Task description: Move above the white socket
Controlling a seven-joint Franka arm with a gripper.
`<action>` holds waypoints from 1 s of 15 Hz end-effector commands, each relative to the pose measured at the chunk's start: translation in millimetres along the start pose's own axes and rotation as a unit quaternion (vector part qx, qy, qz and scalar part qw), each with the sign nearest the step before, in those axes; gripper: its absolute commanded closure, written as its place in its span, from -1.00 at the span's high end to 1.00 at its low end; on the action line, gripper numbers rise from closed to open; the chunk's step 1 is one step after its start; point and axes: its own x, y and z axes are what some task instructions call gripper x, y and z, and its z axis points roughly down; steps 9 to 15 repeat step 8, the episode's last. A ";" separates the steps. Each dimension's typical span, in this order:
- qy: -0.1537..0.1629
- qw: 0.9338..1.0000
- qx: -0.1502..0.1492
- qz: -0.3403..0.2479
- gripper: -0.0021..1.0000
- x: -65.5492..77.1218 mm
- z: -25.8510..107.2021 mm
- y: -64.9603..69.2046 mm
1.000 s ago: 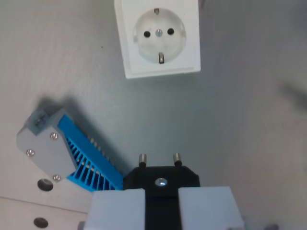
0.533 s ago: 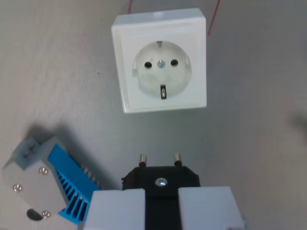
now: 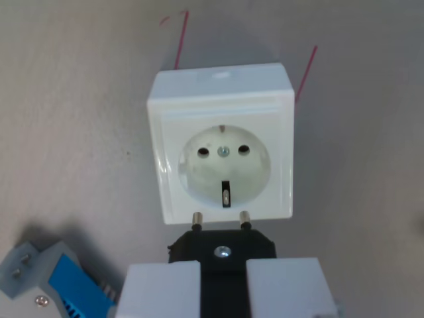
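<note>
- Wrist view: white square plastic wall socket (image 3: pixel 222 146) sat on the grey bench (image 3: pixel 73 119), centred in frame, upper half.
- Socket face showed a round recess with two pin holes, a centre screw and a metal earth clip at the recess's lower edge.
- Two thin red lines (image 3: pixel 180 40) ran up the bench from behind the socket's top edge, one on each side.
- Hand (image 3: pixel 224 281) was at the bottom centre, its two white fingers (image 3: pixel 162 288) clamped on a black two-pin plug (image 3: pixel 222 246).
- Plug's two metal pins (image 3: pixel 197 219) pointed up-frame; their tips overlapped the socket's lower edge in the picture. Contact or height gap: could not tell.
- Pins lined up roughly under the two pin holes, plug slightly toward the bottom of the frame from the recess.
- Grey block with screws and a blue finned part (image 3: pixel 46 288) lay at the wrist view's bottom left, cut off by the frame, apart from the socket.
</note>
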 end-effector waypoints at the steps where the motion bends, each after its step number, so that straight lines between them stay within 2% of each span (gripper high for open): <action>1: 0.009 1.000 0.020 -0.016 -1.00 8.2 8.1 1.0; 8: 0.004 1.000 0.021 -0.017 -1.00 13.7 17.4 2.3; 15: 0.004 1.000 0.021 -0.017 -1.00 13.7 17.4 2.3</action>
